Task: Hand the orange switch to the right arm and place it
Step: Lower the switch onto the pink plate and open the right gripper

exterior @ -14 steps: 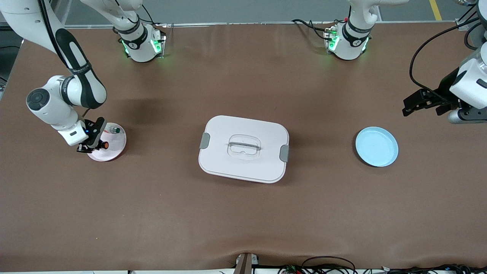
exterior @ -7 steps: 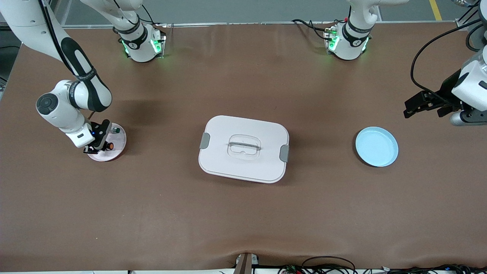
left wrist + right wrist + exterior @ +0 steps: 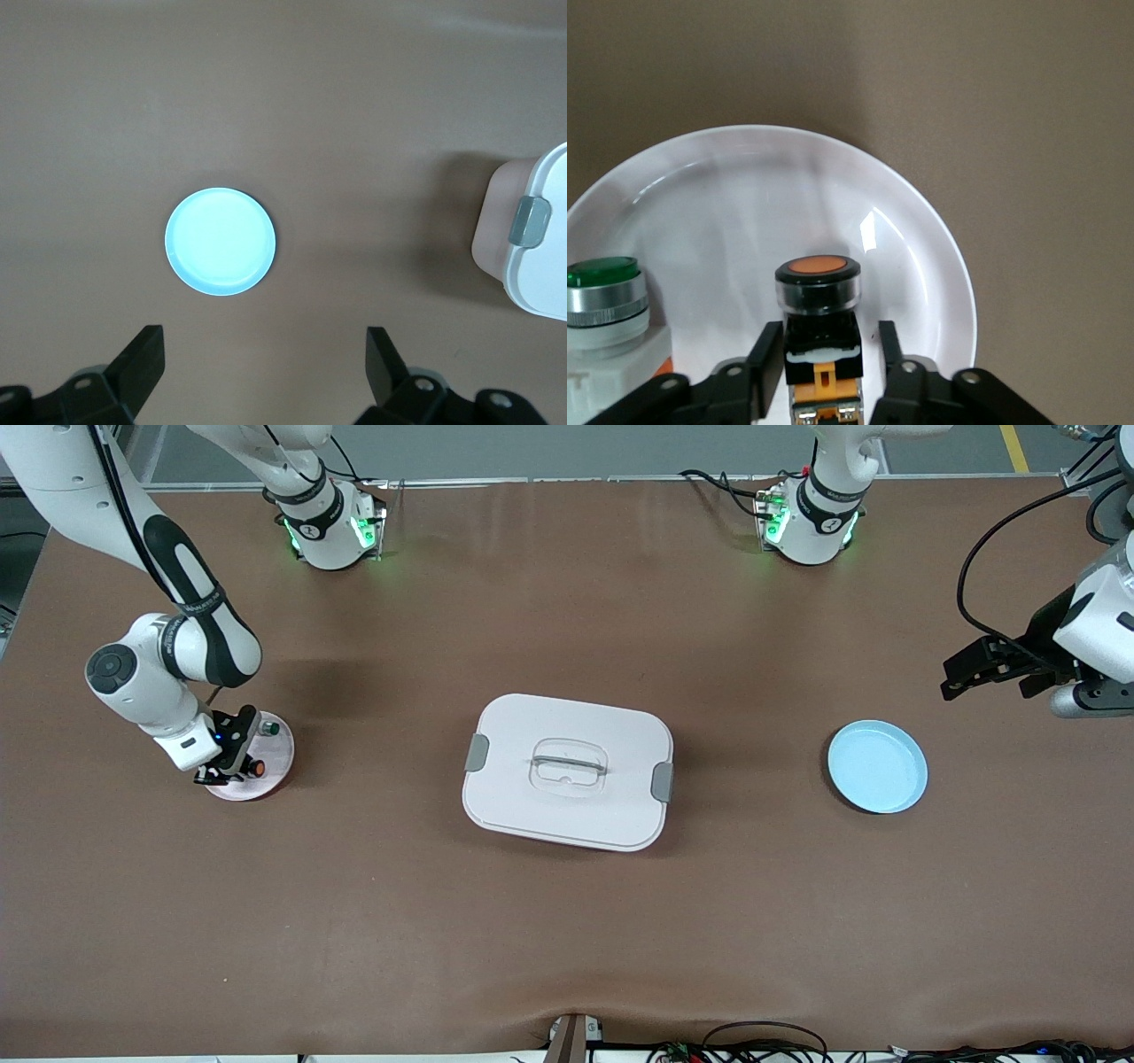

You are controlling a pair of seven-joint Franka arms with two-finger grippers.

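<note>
1. Worktop [image 3: 567, 939], brown, carries everything.
2. White lidded box [image 3: 567, 771] sits mid-worktop.
3. Blue plate [image 3: 877, 767] lies toward the left arm's end from the box; left tool [image 3: 264, 363] hangs over bare worktop near it, jaws wide apart, holding nothing.
4. White plate [image 3: 921, 266] lies toward the right arm's end from the box.
5. Right tool [image 3: 830, 354] is down on the white plate, jaws opening around the orange switch [image 3: 819, 305].
6. Green button [image 3: 602, 297] stands beside the switch.

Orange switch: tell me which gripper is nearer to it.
Right. The right gripper has its fingers around the orange switch on the white plate. The left gripper waits above the table near the blue plate, at the left arm's end.
</note>
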